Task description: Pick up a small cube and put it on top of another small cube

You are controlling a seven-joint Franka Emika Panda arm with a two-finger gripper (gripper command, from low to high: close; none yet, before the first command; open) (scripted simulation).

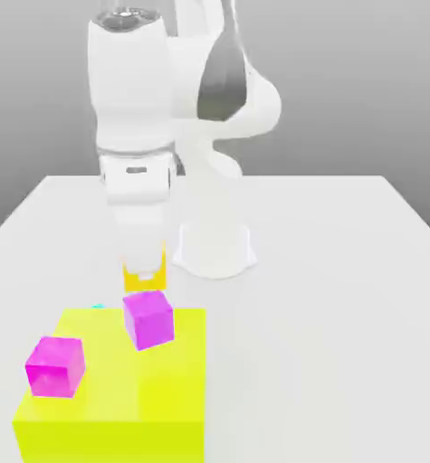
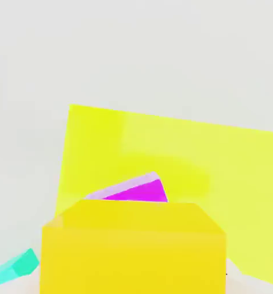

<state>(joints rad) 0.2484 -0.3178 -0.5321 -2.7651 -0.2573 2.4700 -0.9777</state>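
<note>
In the exterior view my gripper (image 1: 144,274) points straight down and is shut on the small yellow cube (image 1: 144,286). The cube hangs directly over the violet-tinged magenta cube (image 1: 148,318), and I cannot tell if they touch. That magenta cube rests on the large yellow-green block (image 1: 109,398). In the hand view the held yellow cube (image 2: 133,247) looms close. The magenta cube (image 2: 135,190) peeks out just beyond it, on the yellow-green block (image 2: 196,161).
A pinker magenta cube (image 1: 55,365) sits on the same block toward the exterior view's left. A small teal piece (image 1: 98,307) (image 2: 12,269) lies by the block's far edge. The white table (image 1: 345,298) stretches to the right, with the robot's base (image 1: 216,244) behind.
</note>
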